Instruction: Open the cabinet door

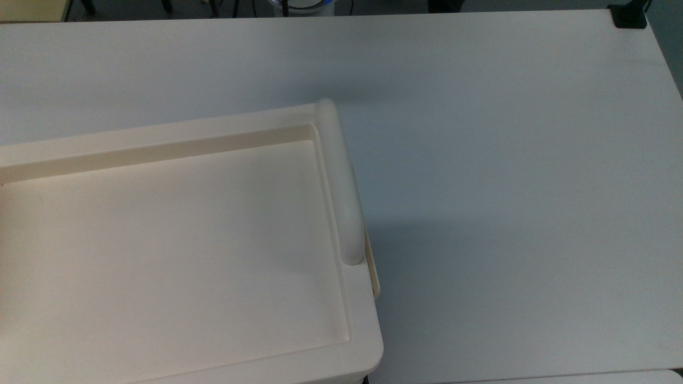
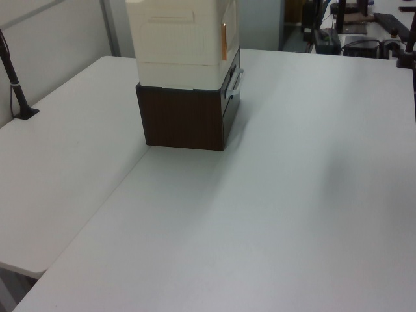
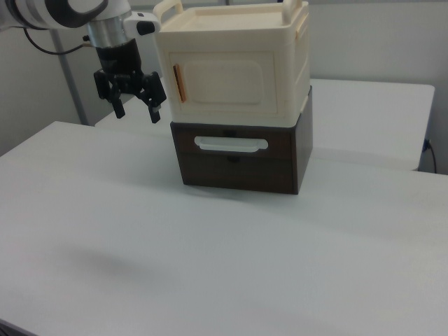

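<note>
A: What can you not see well?

B: In the top view the cabinet (image 1: 176, 224) runs off the top view's left and bottom edges, so you see just its sunken top and the thick round bar (image 1: 341, 181). The cabinet door (image 1: 374, 266) is out of sight there. In the left view the cabinet's top is cut off.

A: And the gripper?

B: In the right view your gripper (image 3: 134, 106) hangs in the air with its two black fingers spread apart, holding nothing. The cabinet door (image 3: 231, 82) is just to the right view's right of it, shut flat. Its orange handle (image 3: 177, 82) is the nearest part.

A: What is the cabinet on?

B: It sits on a dark brown drawer box (image 3: 241, 157) on the white table (image 3: 210, 266). You can't see inside either one.
</note>
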Tool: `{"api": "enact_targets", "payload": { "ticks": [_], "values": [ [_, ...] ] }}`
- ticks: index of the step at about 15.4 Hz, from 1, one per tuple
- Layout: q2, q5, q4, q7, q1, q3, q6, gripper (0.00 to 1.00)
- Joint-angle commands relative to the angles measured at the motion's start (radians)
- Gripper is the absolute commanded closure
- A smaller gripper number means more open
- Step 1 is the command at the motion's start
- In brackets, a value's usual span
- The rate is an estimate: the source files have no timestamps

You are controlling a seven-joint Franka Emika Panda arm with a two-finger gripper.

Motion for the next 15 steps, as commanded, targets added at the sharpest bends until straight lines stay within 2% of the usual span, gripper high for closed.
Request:
{"api": "enact_targets", "payload": {
  "ticks": [1,15],
  "values": [
    [-0.019,-0.018,-0.019,-0.018,-0.003,-0.002,-0.001,0.0],
    [-0.019,-0.009,-0.014,-0.015,-0.018,-0.002,-0.003,0.0]
  ]
}}
